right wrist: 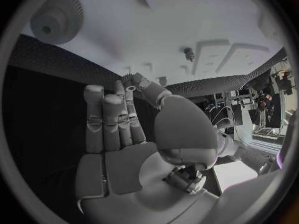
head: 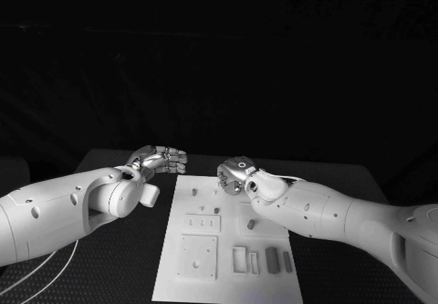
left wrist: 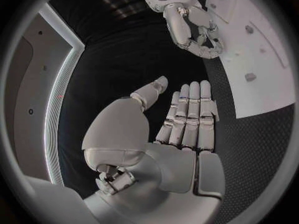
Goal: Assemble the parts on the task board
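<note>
Seen from the head camera: white task board [head: 228,253] lying lengthwise in the middle of the black table [head: 109,253], both arms reaching in toward its far end. Left hand [head: 161,159] poised over bare table just beside the board's far left corner, off the plate; from its own wrist camera, palm empty, fingers [left wrist: 187,117] straight and side by side, thumb held apart, nothing between them. Right hand [head: 235,173] hanging over the board's far edge, its fingers curled downward toward the plate; from its own wrist camera, fingers [right wrist: 102,119] extended and close together, thumb tip meeting the fingertips, a small part pinched between them. Same right hand also visible in the left wrist view [left wrist: 190,27], fingers bent over the white plate's edge.

Parts resting on the board, clear of both hands: small peg [head: 216,209] and a second small piece [head: 251,223] in the board's middle, nearer the right hand than the left; dark bar [head: 272,259] and a thinner bar [head: 287,261] side by side near the board's near right corner, well apart from all fingers. Round geared part [right wrist: 57,17] sitting on the board in the right wrist view, away from the fingertips and untouched. Whether the right fingertips touch the plate itself cannot be told.
</note>
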